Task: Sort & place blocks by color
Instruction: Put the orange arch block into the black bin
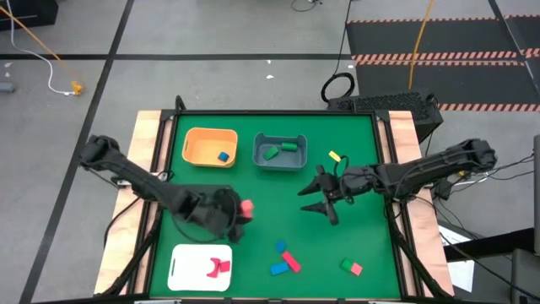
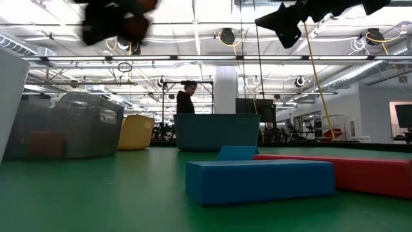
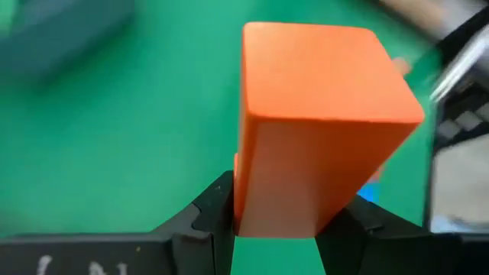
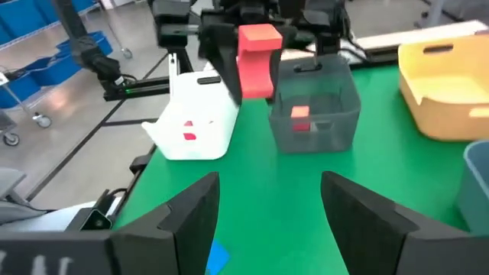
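My left gripper [image 1: 239, 211] is shut on a red block [image 1: 247, 207], held in the air over the table's left half, near a clear grey bin [image 4: 315, 107] that has a red piece in it. The same block [image 3: 306, 122] fills the left wrist view. My right gripper [image 1: 314, 201] hangs open above the table's middle right, with nothing between its fingers [image 4: 271, 206]. Loose blue and red blocks [image 1: 287, 258] lie near the front edge, with a green and red pair [image 1: 352, 267], and a yellow block [image 1: 335, 156] lies at the back right. My left gripper pinches the red block by its near end [image 3: 275, 206] between the two fingers [image 3: 210, 214]. Most of the block juts out beyond the fingertips. The fingers come from the table's left, slanting down. The block is lifted clear of the table.
An orange bin [image 1: 202, 139] at the back holds a blue block [image 1: 224, 156]. Beside it, a grey-blue bin [image 1: 280, 160] holds green blocks. A white tray [image 1: 190, 270] at the front left carries red blocks [image 1: 219, 267]. A person stands far behind the table [image 2: 185, 98].
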